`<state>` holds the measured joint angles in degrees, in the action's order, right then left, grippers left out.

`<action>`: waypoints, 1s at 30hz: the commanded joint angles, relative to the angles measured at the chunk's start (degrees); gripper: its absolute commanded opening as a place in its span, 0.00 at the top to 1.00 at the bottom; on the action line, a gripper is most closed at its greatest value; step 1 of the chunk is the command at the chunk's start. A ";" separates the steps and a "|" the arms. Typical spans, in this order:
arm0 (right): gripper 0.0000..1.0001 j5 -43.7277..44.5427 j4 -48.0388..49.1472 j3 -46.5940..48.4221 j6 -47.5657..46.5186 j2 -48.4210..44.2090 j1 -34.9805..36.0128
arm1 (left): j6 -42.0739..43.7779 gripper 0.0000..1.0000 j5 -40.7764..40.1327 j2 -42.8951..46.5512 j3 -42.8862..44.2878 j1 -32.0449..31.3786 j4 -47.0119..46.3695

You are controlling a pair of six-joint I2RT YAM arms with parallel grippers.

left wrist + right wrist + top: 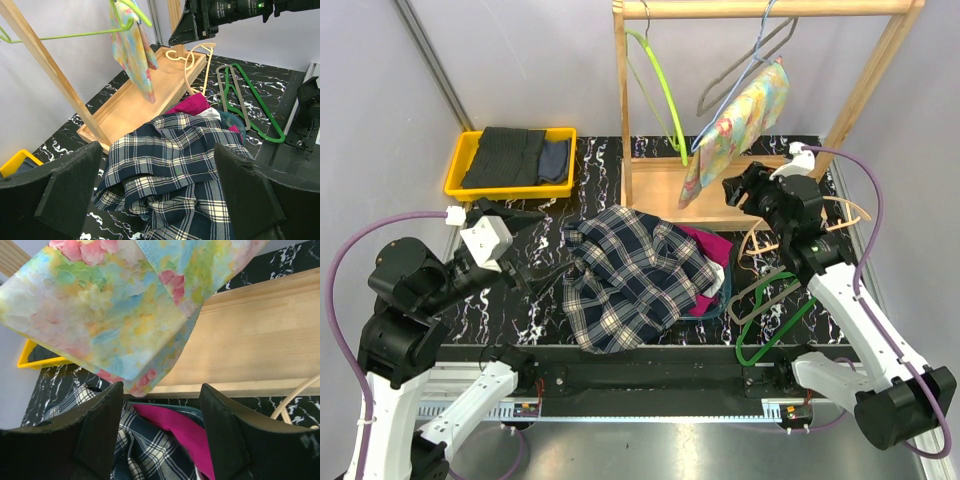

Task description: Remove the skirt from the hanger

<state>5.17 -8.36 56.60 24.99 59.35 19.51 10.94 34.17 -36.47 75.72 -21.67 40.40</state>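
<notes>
Skirt [738,125] hangs from hanger [757,48], right fingers [97,440] parted close beside.

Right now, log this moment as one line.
skirt: on hanger | right gripper: fingers open, at skirt's lower edge, not gripping | left gripper: fingers open, facing plaid clothes | removal: not started
</notes>
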 commanded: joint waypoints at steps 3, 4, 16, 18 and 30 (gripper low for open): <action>0.27 -4.98 6.59 -3.24 7.07 0.77 0.88 | -0.04 0.01 -0.07 -0.71 0.83 0.23 -2.70; 0.26 -6.21 7.73 -5.25 8.65 0.94 0.88 | -0.04 0.01 -0.07 -0.71 0.74 0.23 -2.61; 0.26 -10.27 31.21 -17.40 26.60 0.59 1.06 | 0.31 0.01 -0.25 -0.97 1.71 0.23 -2.08; 0.27 -9.66 29.90 -16.35 23.62 -0.11 3.07 | 0.14 0.01 -0.07 -0.97 1.45 0.23 -2.08; 0.24 35.05 6.01 4.72 -3.81 12.95 29.26 | -0.22 0.01 0.19 -0.80 0.83 0.23 -2.78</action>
<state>16.08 7.07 53.80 30.85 64.69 44.03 10.90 34.26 -36.97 75.72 -21.67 40.40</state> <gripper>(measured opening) 0.743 0.987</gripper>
